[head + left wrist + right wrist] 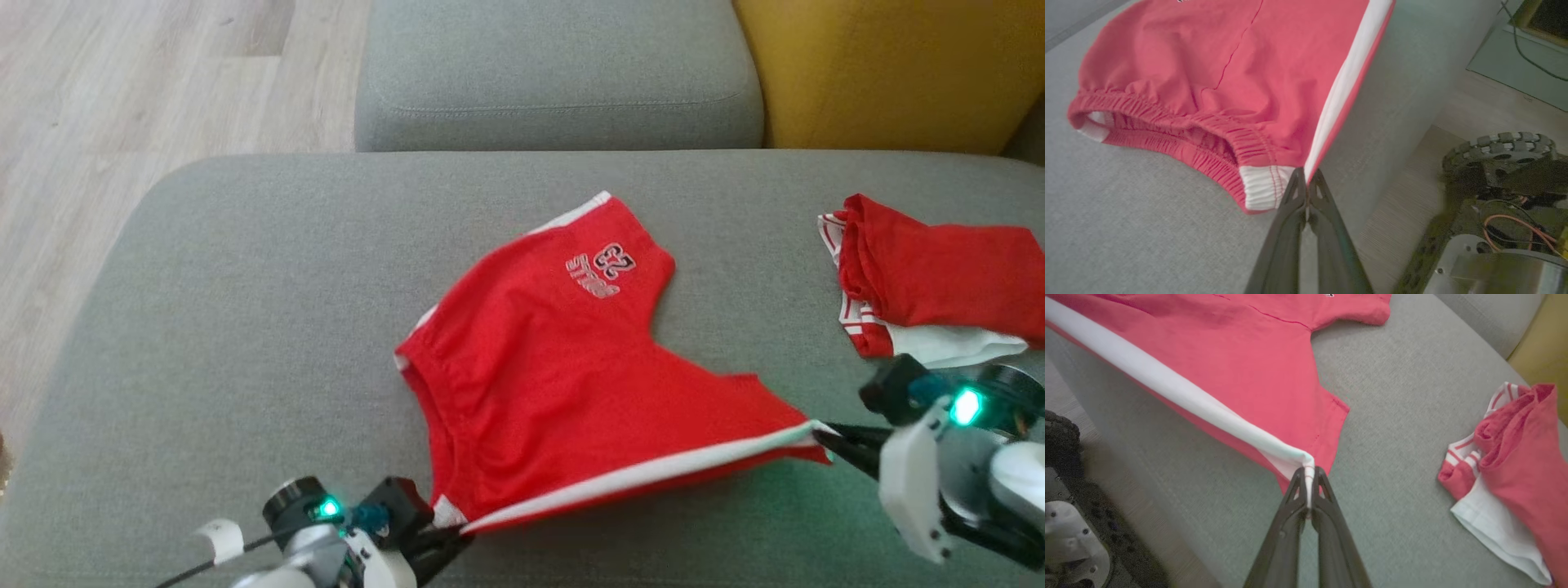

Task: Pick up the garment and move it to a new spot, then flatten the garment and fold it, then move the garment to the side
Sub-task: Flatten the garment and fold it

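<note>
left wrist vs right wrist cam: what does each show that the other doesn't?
Left wrist: gathered red elastic waistband, with the left gripper shut on its white-striped corner. Right wrist: right gripper shut on the stripe's leg-hem end; folded red-and-white garment; yellow cushion. Both: red fabric shorts with a white side stripe, grey fabric sofa seat, part of the robot's dark base.

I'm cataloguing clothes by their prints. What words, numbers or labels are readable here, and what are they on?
"23", probably, seen upside down: number print in white outline on the red shorts, near the far leg.
Lettered word beside that number, white on the same shorts: too blurred to read.
Folded red and white garment: no text to be made out.
</note>
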You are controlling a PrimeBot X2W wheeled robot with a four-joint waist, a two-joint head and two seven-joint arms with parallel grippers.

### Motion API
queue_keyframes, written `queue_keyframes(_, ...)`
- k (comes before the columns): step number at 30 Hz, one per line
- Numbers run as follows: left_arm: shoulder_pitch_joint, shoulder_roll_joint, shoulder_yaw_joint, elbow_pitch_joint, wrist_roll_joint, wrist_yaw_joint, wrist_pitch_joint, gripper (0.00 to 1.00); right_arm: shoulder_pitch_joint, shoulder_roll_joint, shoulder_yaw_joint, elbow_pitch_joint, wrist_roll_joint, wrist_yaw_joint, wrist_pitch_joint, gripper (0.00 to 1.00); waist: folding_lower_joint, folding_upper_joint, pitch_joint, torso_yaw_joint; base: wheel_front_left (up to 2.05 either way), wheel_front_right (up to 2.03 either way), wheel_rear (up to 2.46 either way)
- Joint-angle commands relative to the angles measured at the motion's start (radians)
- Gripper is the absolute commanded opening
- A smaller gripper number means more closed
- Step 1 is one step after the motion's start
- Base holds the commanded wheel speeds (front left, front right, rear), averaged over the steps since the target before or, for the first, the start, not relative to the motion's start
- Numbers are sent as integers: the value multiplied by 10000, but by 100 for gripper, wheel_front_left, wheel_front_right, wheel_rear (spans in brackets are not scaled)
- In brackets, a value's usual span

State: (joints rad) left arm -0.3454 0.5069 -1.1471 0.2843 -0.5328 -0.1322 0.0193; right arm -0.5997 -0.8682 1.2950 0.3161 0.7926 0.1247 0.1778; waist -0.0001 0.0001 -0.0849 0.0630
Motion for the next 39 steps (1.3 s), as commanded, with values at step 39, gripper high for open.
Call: queue_keyframes(39, -5413, -1267, 1804, 1875, 372, 359, -471, 0, -6718, 1293, -158, 3100, -648, 60, -356, 0, 1, -1, 4699, 1756, 0, 0, 0)
